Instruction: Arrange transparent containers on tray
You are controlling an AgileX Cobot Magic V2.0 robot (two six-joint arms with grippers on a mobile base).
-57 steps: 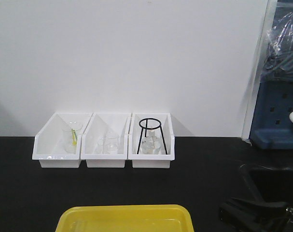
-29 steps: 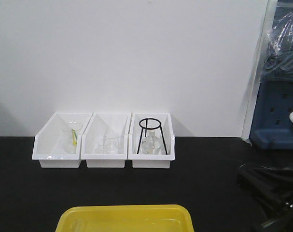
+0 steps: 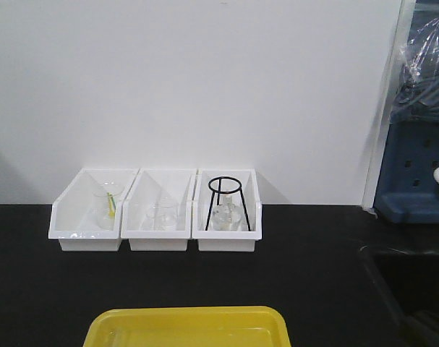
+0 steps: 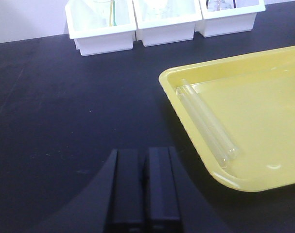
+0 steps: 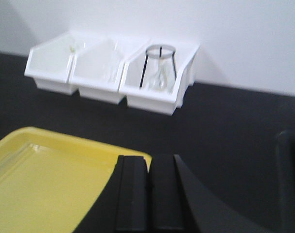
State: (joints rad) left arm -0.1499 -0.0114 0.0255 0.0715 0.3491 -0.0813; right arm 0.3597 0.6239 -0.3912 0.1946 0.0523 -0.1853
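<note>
Black counter fills the near ground of all three views, backed by a plain white wall. Nearest the left wrist camera, the left gripper hangs over bare counter with its jaws pressed together and nothing between them; the right gripper is likewise closed and empty, raised well above the counter to the right of the yellow tray. Two test tubes lie flat in that tray, side by side and touching, against its left rim. Their long axes run parallel to that rim, open mouths toward the far wall and round bottoms toward the robot. I judge this a pause between placements: two tubes are set down, and neither arm carries another. Any next move would call for spreading a pair of jaws and reaching for a further tube, though none is visible outside the tray. Farthest back, three white bins with glassware sit against the wall.
</note>
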